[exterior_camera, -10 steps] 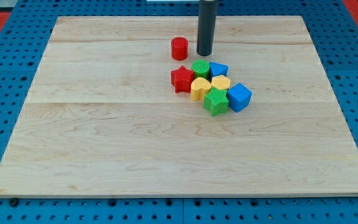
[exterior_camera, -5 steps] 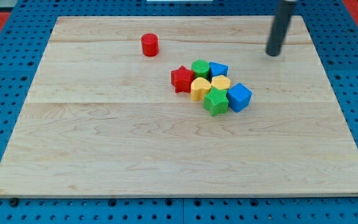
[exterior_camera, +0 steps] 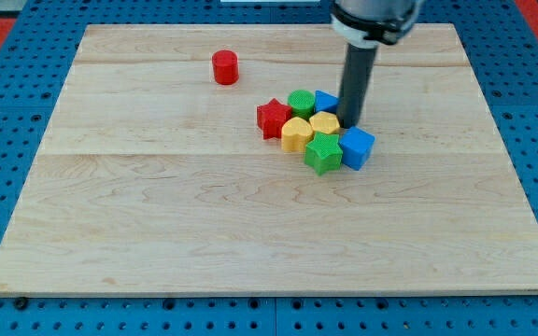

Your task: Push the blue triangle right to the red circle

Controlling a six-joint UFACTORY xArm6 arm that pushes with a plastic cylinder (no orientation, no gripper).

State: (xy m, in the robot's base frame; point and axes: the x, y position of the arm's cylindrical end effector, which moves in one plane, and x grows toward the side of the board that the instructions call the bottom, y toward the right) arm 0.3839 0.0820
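Pale wooden planks make up the board, which lies on a blue pegboard with red showing at the view's top corners. Eight blocks sit on the wood.

Seven of them are packed into one cluster around the yellow block near the board's middle. To its left lie another yellow block and a red star. Above it stand a green cylinder and the blue triangle. Below it is a green block, and to its lower right a blue cube. That makes two yellow, two green, two blue and one red in the cluster.

One red circle stands alone, well apart to the upper left of the yellow block.

One dark rod comes down from the view's top; it has no jaws and holds nothing. Its lower end, my tip, rests just right of the yellow block, between the blue triangle and the blue cube.
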